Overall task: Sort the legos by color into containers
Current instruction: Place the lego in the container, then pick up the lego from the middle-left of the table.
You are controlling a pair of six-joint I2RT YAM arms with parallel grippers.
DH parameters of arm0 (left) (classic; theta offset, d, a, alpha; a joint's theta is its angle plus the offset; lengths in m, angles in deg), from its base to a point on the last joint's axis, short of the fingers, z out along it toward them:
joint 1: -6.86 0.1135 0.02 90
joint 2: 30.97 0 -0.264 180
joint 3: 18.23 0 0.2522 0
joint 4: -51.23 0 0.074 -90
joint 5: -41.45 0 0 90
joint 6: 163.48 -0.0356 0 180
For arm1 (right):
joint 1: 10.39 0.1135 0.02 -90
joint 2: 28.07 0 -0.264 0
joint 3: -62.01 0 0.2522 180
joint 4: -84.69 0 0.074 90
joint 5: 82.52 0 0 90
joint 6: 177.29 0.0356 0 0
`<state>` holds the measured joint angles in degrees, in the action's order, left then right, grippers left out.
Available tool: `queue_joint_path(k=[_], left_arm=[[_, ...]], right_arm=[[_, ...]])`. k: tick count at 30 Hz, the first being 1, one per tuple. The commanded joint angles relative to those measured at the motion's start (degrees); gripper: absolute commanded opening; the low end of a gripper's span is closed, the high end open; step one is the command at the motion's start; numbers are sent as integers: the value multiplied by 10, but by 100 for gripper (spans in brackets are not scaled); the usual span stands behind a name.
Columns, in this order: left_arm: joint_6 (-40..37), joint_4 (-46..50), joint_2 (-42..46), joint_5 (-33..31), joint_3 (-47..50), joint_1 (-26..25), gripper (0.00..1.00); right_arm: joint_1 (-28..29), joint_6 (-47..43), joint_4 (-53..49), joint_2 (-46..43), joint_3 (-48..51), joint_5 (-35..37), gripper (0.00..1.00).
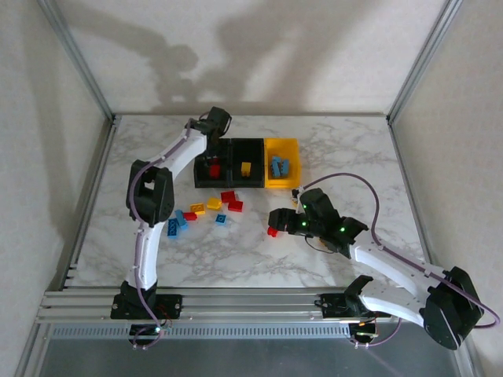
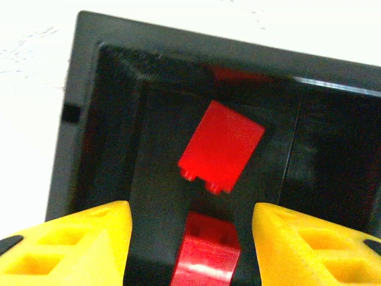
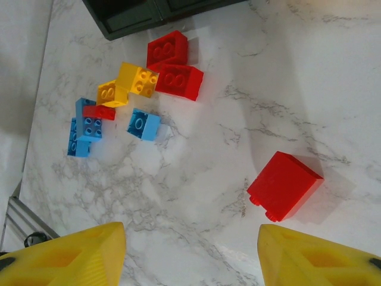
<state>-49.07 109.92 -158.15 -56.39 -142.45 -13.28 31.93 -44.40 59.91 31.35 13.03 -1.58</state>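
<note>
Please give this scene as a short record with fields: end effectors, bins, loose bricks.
left end effector: open, over the left black bin
left black bin: red bricks inside
middle black bin: one yellow brick visible
yellow bin: blue bricks
right end effector: open, over the table near a lone red brick
loose pile: red, yellow, blue bricks before the bins

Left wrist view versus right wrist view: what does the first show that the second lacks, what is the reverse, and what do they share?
Left wrist: the inside of a black bin holding two red bricks, one seen between the left fingers, clear of both. Right wrist: beyond the right fingers, a lone red brick on the marble table and a cluster of red, yellow and blue bricks. Shared: yellow fingers spread apart, red bricks, a black bin edge.
</note>
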Motion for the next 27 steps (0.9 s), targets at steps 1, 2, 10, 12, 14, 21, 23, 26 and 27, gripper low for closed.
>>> queue_joint_path(k=[1,2,10,12,14,21,23,26,27], left_arm=[[1,-13,91,20,41,0,55],[2,-22,115,24,63,0,55],[23,-92,330,22,304,0,57],[32,-98,375,17,367,0,57],[44,-102,422,11,431,0,56],[74,-85,541,-20,575,2,54],[80,-80,552,-21,594,3,53],[91,-80,559,-22,622,3,52],[95,-80,562,-23,630,3,52]], right_arm=[[4,2,-28,-8,-18,25,61],[4,-1,-35,-5,-25,31,61],[4,-22,-48,29,-62,37,61],[4,-24,-41,39,-67,28,60],[4,-27,-31,48,-74,17,58],[4,-50,-37,82,-116,6,57],[5,-64,-49,111,-136,4,56],[5,-67,-45,140,-145,-3,54],[5,-65,-39,143,-143,-8,54]])
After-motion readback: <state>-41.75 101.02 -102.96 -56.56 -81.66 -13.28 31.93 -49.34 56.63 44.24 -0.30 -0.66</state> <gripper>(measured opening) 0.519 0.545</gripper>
